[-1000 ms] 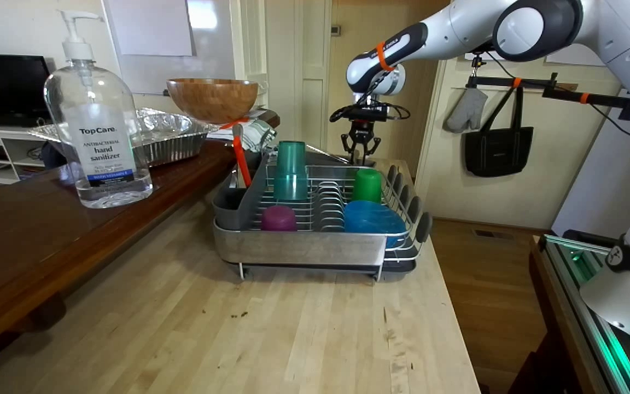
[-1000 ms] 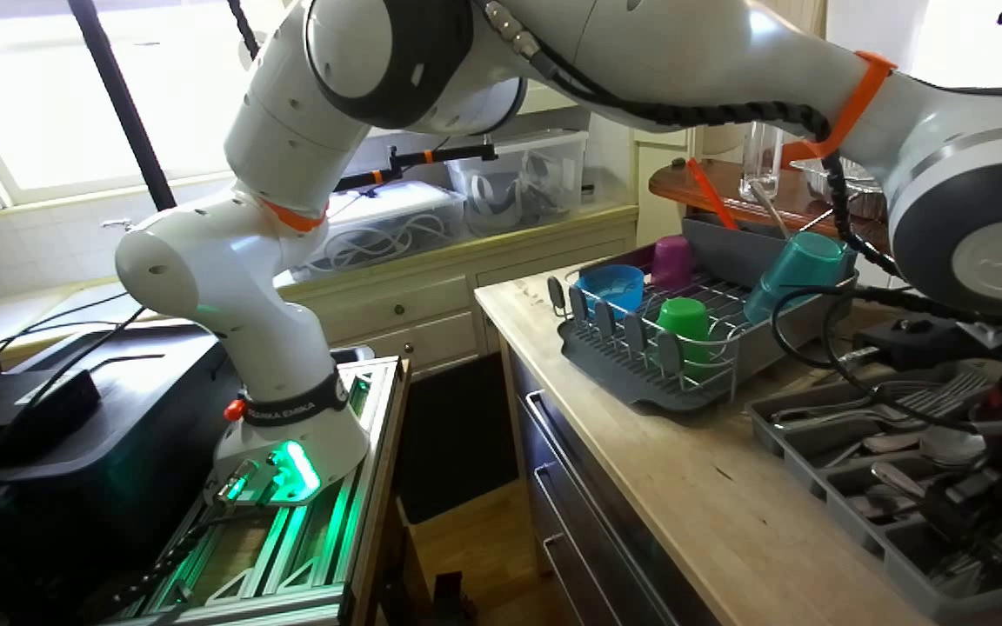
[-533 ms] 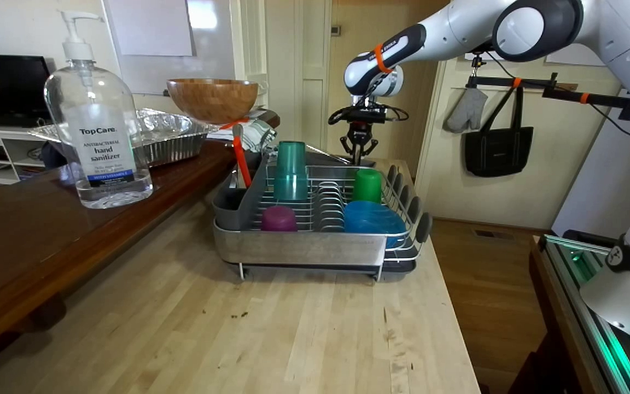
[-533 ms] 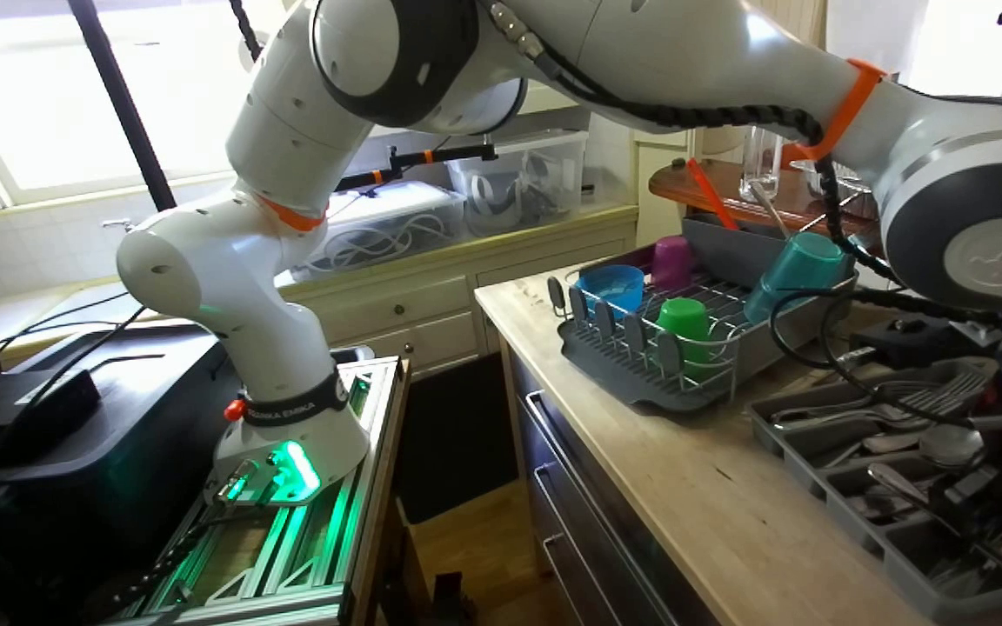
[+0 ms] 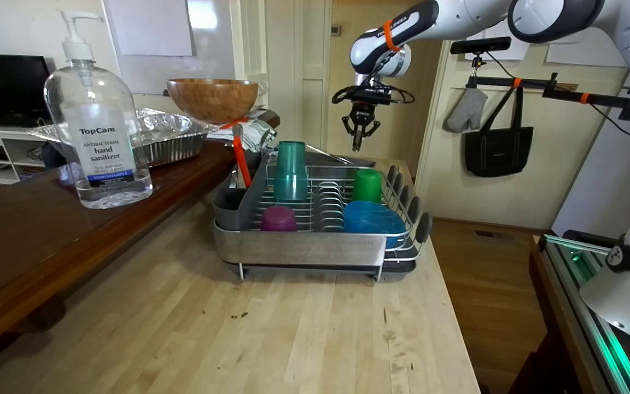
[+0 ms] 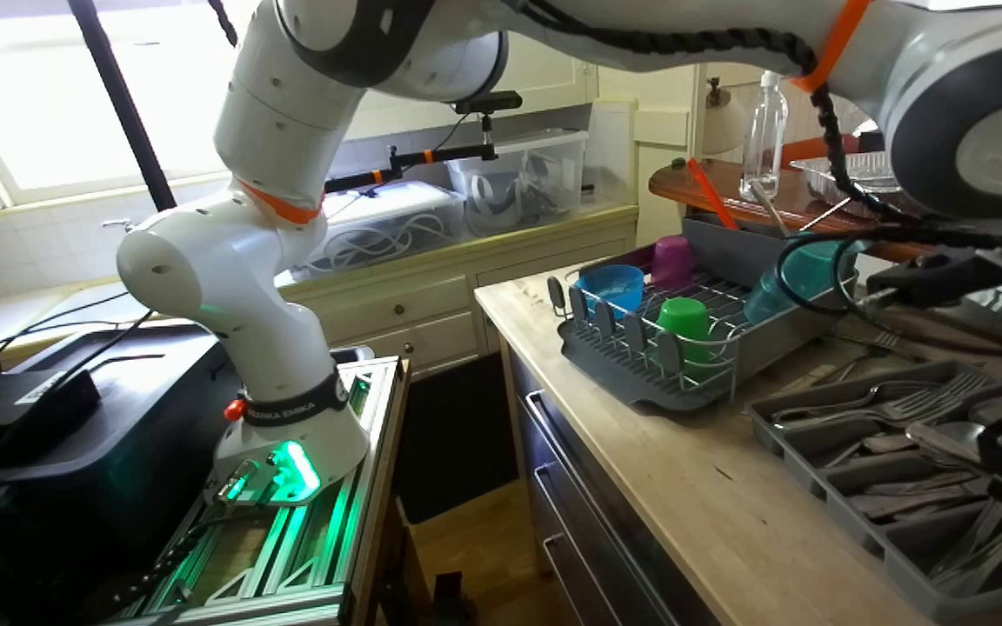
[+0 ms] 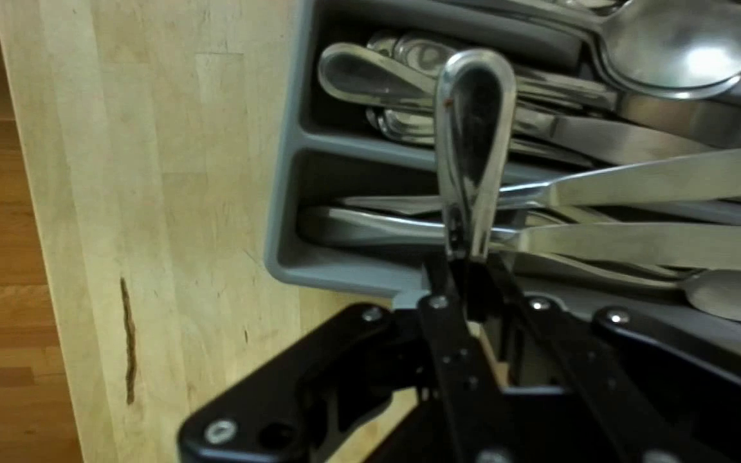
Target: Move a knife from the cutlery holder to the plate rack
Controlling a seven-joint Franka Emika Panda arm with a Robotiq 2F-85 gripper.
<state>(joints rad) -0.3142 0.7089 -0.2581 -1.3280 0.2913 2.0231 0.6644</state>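
Raised since half a second earlier, together with the white arm [image 5: 465, 22] behind it, a robot gripper [image 5: 357, 145] hangs in midair beyond the plate rack [image 5: 298, 249] in an exterior view, fingers pointing down; what they grip is too small to make out from there. Inside the wire rack sit a teal cup [image 5: 291, 172], a green cup [image 5: 367, 186], a purple cup [image 5: 279, 219] and a blue bowl [image 5: 375, 223], with a dark grey caddy [image 5: 231, 219] at one end and a red handle [image 5: 241, 161] leaning out of it. In an exterior view, the arm reaches across to a wooden counter [image 6: 727, 504], and the gripper, dark against the right edge, stands above a grey cutlery tray [image 6: 966, 604] near the rack. Up close in the wrist view, the fingertips are drawn almost together, pinching a metal utensil [image 7: 476, 128] by its handle, whose rounded end juts out past them over the tray. Table knives [image 7: 647, 245] and spoons [image 7: 679, 38] lie in the compartments below. The utensil's other end is hidden behind the fingers, so whether it is the task's knife cannot be told.
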